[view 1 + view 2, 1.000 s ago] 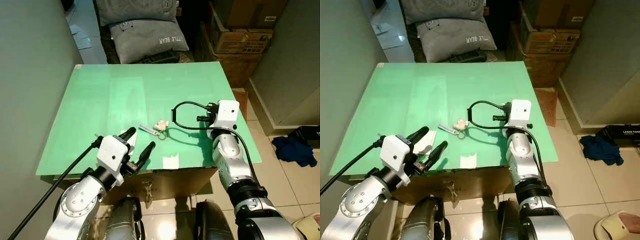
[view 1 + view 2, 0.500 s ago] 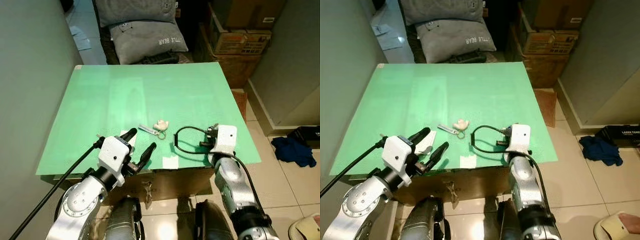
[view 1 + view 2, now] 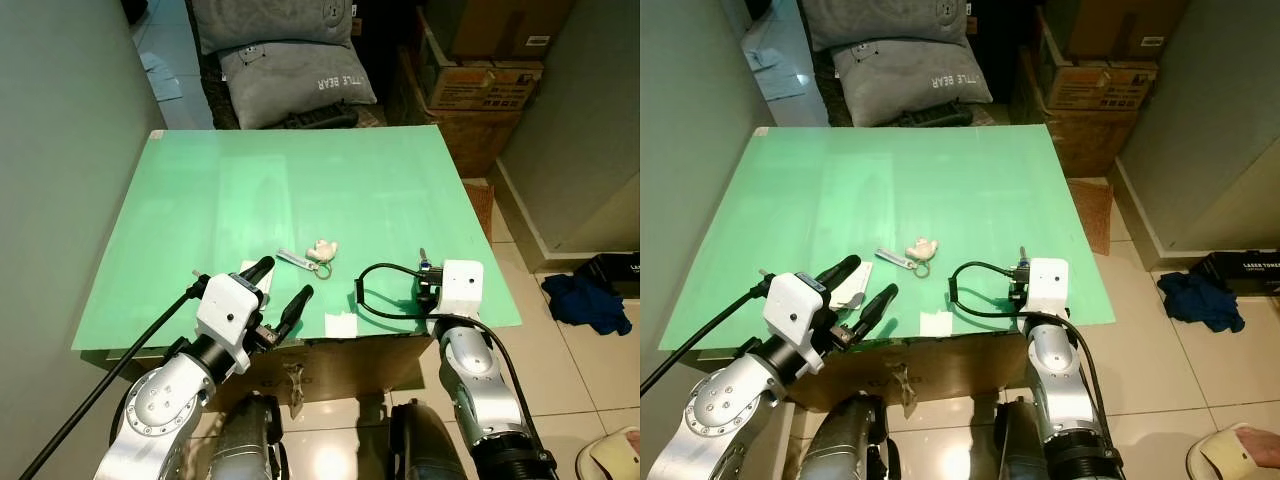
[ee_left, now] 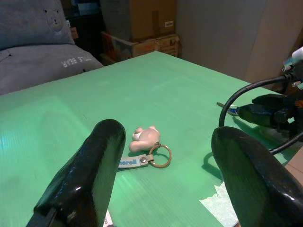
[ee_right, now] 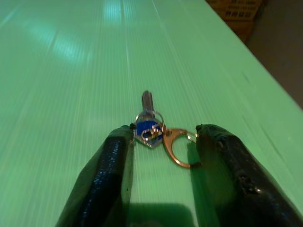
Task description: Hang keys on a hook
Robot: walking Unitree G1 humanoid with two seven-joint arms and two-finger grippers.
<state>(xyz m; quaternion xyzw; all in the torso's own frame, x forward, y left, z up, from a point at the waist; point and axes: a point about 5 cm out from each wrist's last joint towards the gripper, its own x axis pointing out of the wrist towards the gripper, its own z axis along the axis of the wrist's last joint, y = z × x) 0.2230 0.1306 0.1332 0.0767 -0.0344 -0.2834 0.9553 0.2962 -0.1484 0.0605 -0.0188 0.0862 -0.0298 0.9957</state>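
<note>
The keys (image 5: 150, 126), a blue-headed key on a gold ring, lie on the green table (image 3: 280, 190) near its front right edge, directly between the parted fingers of the right gripper (image 5: 163, 156); blade pointing away from it. It grips nothing. The left gripper (image 3: 278, 290) hovers open, farther off, beside a keychain (image 3: 312, 254). Compared with a second ago, the right arm has drawn back toward the edge

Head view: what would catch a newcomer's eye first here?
The bright green table dominates. Near its front edge lies a keychain with a pale figure. By the right corner the right gripper stands open around a blue-headed key, while the left gripper hovers open over the front edge.
</note>
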